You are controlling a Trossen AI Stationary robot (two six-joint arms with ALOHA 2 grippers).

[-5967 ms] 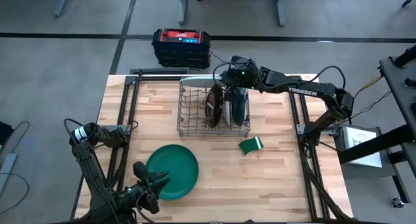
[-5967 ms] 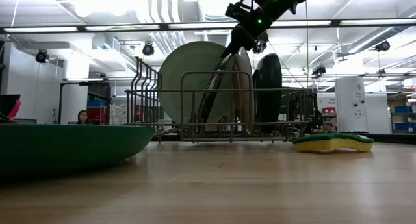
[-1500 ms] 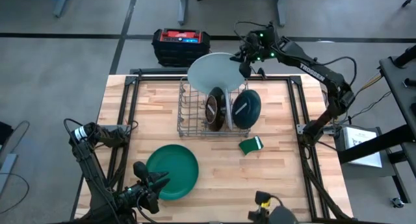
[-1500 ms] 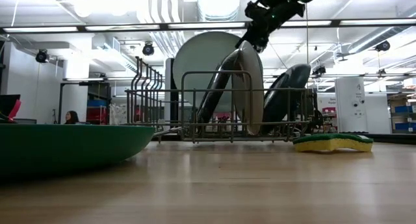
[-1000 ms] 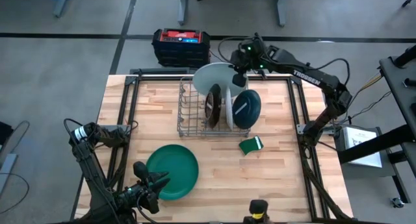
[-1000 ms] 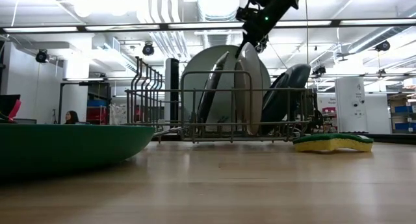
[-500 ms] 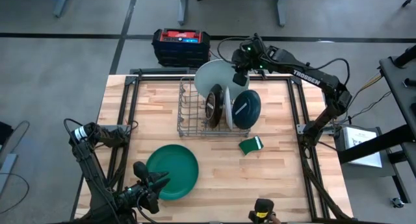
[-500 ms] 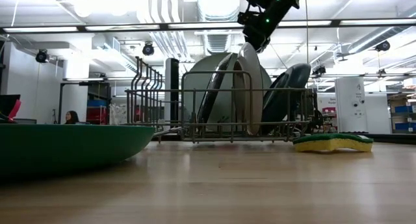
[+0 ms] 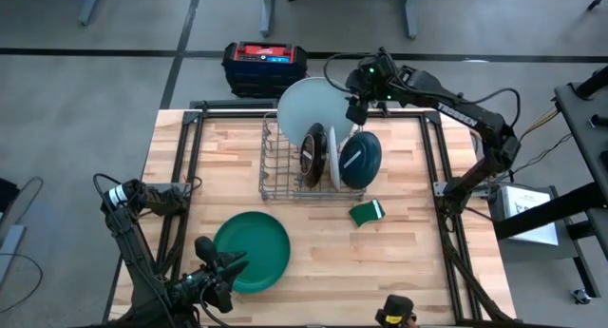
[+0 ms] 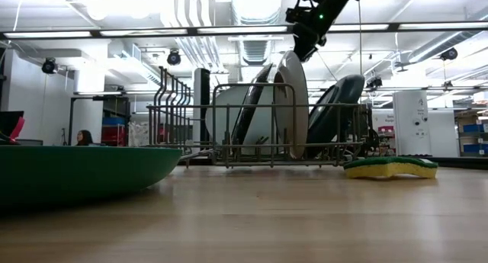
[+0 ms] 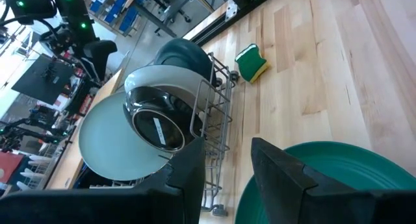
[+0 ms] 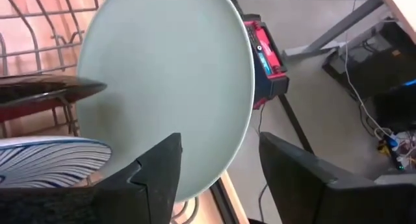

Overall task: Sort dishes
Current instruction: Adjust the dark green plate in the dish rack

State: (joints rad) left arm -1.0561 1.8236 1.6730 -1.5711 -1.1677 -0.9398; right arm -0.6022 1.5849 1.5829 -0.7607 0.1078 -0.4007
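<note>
From overhead, the right gripper hangs over the rack with fingers spread, holding nothing — the pale plate leans outward and could topple. At table level it sits low behind the wires. Left gripper, parted, waits by the green plate.

From my low view the green plate is cut off at the left edge, and the wire rack stands in front of the lower part of every dish standing in it. In my right wrist view the large pale plate fills the middle of the frame and covers most of the rack. The person far behind the table is too small to make out.
</note>
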